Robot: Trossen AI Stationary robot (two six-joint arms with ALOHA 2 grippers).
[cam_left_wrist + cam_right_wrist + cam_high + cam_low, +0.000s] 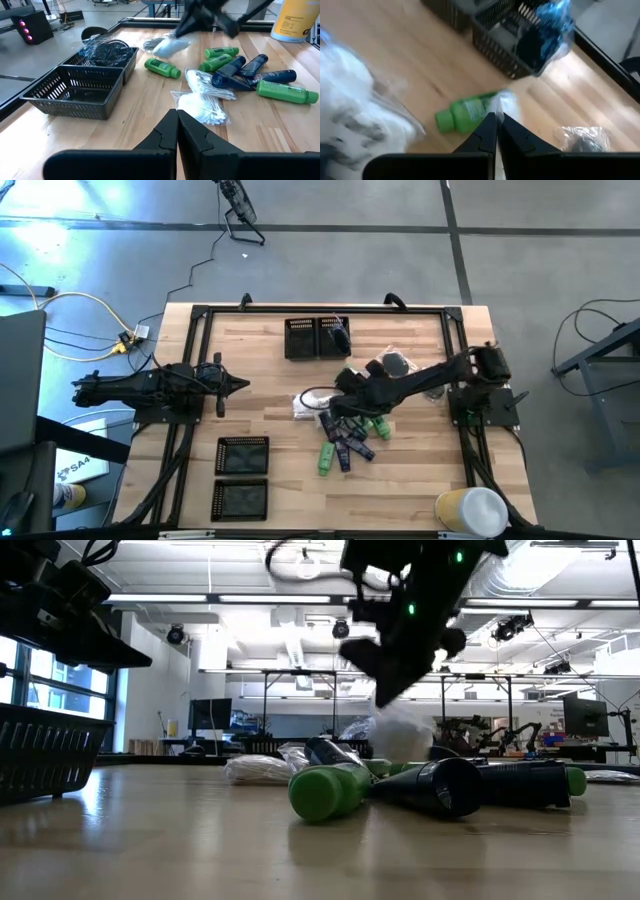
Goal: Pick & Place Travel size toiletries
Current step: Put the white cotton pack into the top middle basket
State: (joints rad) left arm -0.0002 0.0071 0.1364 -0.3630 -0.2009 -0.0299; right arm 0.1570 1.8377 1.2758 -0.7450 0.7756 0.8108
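Note:
The travel size toiletries lie in a heap (345, 442) at mid-table: green tubes (280, 91), navy tubes (250, 67) and white packets of swabs (205, 97). One green tube (465, 114) lies apart, toward the far trays. My right gripper (345, 383) hangs above the heap's far side, shut on a pale crinkly packet (167, 46). My left gripper (177, 120) waits shut at the table's left, touching nothing. Two black mesh trays (318, 338) stand at the far edge, and one holds clear bags with dark round pieces (107, 50). My right gripper pinches an edge of the pale packet (506, 102) between its two fingers, slanting down from the table's right side. The packet (405, 735) hangs below the fingers. The tubes in front hide its lower end, so whether it is clear of the table does not show.
Two more black mesh trays (243, 475) stand at the near left. A clear bag with a dark round piece (395, 363) lies beside the right arm. A yellow and white container (470, 510) stands at the near right corner. Bare wood lies between the heap and the left trays.

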